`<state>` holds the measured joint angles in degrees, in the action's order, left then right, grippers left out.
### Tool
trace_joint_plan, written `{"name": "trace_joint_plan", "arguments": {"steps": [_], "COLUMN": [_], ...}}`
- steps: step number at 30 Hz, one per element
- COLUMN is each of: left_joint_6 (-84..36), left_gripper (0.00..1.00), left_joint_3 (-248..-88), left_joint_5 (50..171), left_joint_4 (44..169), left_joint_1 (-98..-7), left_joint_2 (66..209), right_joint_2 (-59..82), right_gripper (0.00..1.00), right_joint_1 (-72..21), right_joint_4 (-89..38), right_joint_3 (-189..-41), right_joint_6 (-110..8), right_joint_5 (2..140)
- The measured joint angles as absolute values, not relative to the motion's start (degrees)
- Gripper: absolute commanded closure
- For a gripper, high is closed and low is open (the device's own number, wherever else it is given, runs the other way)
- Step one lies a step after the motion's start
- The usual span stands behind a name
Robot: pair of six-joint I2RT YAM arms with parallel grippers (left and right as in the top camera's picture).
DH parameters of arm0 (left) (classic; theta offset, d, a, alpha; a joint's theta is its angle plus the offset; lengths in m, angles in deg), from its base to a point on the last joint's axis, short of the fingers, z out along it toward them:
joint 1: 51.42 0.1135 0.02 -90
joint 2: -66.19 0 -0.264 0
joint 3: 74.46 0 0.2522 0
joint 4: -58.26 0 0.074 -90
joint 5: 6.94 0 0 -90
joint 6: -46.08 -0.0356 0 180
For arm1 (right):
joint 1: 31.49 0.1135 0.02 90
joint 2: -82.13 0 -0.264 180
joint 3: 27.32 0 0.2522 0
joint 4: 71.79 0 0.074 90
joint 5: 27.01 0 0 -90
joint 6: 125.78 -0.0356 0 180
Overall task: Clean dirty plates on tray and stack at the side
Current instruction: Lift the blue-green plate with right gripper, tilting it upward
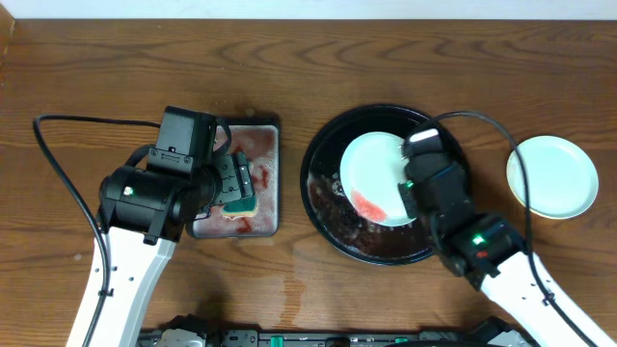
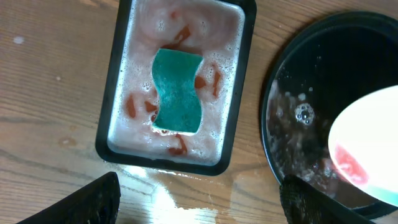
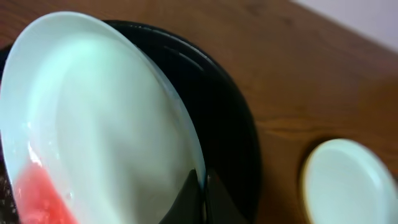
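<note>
The right gripper holds the pale mint round plastic plate at its three o'clock rim. It seems light, stiff and wet-slippery. The left gripper stands open.

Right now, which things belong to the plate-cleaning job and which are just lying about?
Job: smeared plate in right gripper; round black tray; clean plate at the side; green sponge in soapy tray.
Lying about: spilled water patch.

Teal sponge lying in foamy rectangular tray
</note>
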<state>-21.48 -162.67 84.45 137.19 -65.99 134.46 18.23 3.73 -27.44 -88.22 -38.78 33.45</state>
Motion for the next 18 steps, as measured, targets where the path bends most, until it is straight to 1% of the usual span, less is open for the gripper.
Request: {"name": "trace_joint_plan", "arguments": {"steps": [8,18], "left_joint_6": [-21.5,-21.5], "left_gripper": [0.17,0.17], "left_joint_3": [-162.7,-162.7], "left_joint_5": [84.5,84.5], "left_joint_4": [137.2,137.2], "left_joint_1": [-66.0,-66.0], "left_joint_2": [134.5,134.5], "right_joint_2": [18.2,18.2], "right_gripper": [0.99,0.99], "right_joint_1": [15.4,27.2], "right_joint_4": [-27.1,-27.1], "right_joint_3": [-88.2,-88.2], "right_joint_6": [-35.6,-31.6], "right_joint_5": [17.3,2.7]}}
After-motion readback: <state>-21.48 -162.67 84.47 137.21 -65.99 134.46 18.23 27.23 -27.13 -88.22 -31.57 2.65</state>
